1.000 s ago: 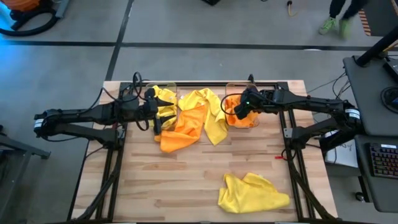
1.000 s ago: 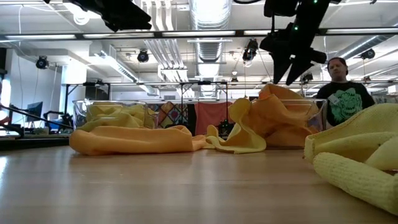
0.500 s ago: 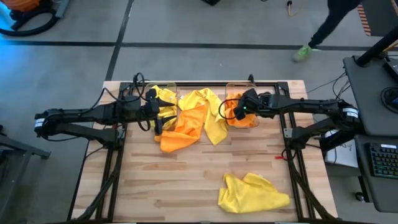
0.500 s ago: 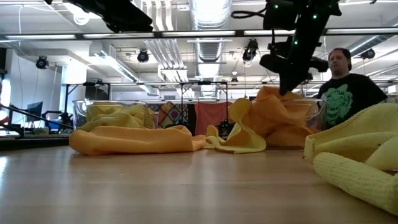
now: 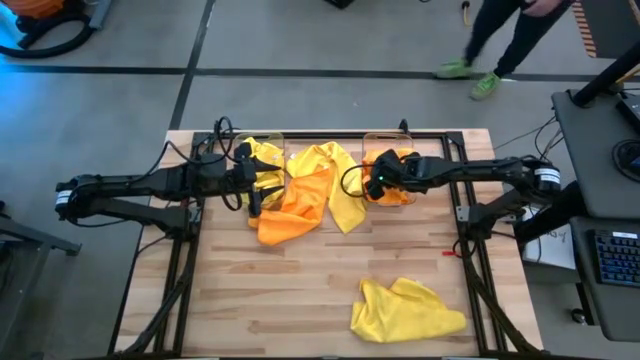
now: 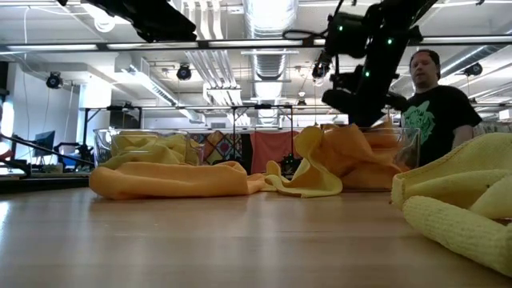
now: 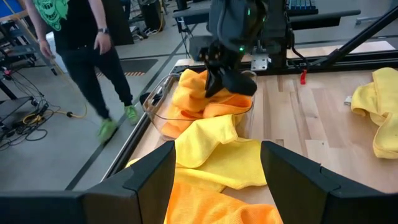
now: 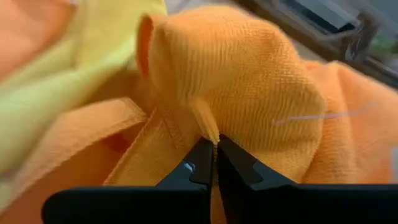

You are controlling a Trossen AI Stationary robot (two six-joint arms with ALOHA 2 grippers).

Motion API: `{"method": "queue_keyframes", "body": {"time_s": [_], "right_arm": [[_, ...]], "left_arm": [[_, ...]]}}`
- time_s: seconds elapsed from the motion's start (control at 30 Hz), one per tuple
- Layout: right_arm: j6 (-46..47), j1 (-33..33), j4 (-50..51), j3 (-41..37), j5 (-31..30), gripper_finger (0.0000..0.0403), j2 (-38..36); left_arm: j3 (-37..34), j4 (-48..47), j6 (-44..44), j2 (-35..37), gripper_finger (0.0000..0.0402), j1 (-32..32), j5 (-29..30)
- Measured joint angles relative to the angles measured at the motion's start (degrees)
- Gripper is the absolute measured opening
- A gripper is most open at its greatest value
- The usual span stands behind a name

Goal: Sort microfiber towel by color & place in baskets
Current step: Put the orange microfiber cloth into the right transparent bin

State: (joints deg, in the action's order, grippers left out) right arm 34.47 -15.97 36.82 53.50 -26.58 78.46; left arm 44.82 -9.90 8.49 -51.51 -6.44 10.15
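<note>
Your right gripper (image 5: pixel 377 186) sits low over the right basket (image 5: pixel 404 200), its fingers pinched tight on a fold of the orange towel (image 8: pixel 249 87) piled in that bin. Your left gripper (image 5: pixel 252 192) waits half open beside the left basket (image 6: pixel 108 144), above the orange towel (image 5: pixel 292 212) and yellow towel (image 5: pixel 338 185) lying between the baskets. Another yellow towel (image 5: pixel 405 307) lies well apart, near the table's front edge

Grey concrete floor (image 5: pixel 300 40), ceiling ducts (image 6: pixel 268 20), a person (image 6: pixel 432 104) walking behind.
</note>
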Motion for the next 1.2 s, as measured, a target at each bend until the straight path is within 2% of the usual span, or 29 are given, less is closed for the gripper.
{"method": "queue_keyframes", "body": {"time_s": [0.43,0.77,0.9,1.2], "right_arm": [[-0.4,0.0,-3.9,0.2,0.2,0.0009,6.7],[-4.1,0.0,-2.1,-0.2,-0.2,0.0012,3.1],[-4.0,0.0,-1.1,-0.2,-0.4,0.0034,0.5],[-2.2,0.0,0.9,-0.2,0.1,0.012,-4.0]], "left_arm": [[0.0,0.0,0.0,0.0,0.022,0.0,0.0],[0.0,0.0,-0.3,0.0,0.022,0.0,0.0],[0.0,0.0,-0.4,0.0,0.022,0.0,0.0],[0.0,-0.2,-1.5,0.0,0.022,0.0,0.0]]}}
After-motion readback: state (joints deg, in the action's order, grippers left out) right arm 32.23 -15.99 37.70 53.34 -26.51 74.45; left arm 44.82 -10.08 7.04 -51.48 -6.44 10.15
